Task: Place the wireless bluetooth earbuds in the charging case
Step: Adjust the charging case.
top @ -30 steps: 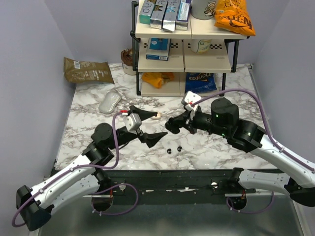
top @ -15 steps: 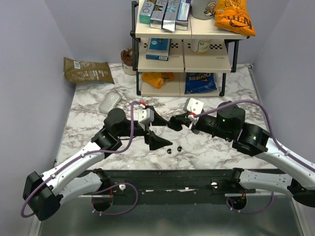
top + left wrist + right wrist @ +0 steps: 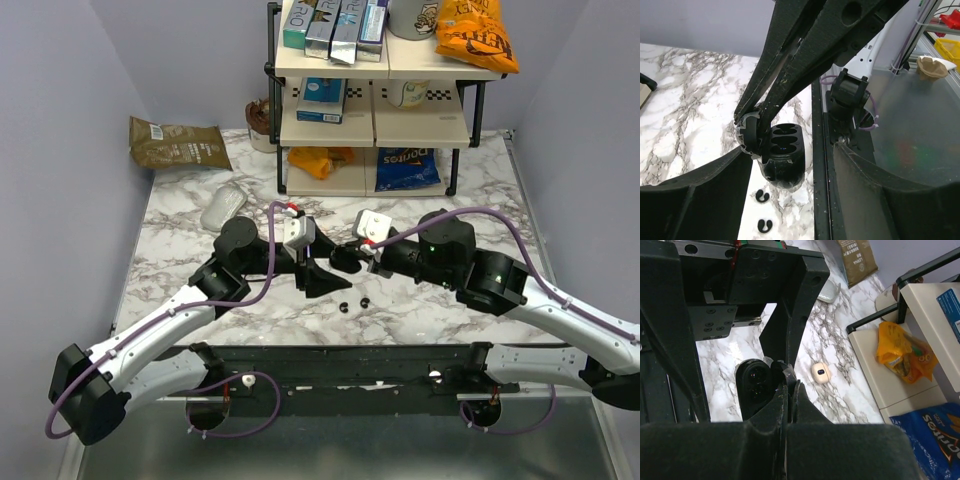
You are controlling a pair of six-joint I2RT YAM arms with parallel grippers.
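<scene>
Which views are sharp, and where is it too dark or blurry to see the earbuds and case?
Top view: evenly lit and sharp, though the earbuds are only dark specks. Left wrist view: charging case and earbuds in focus; the left gripper's fingers are dark and soft. Right wrist view: the right gripper's fingers form a black blur below, the case dim behind them.

Right jaws pinched together on the open black charging case (image 3: 754, 385); white pod (image 3: 820, 372) lies beyond
</scene>
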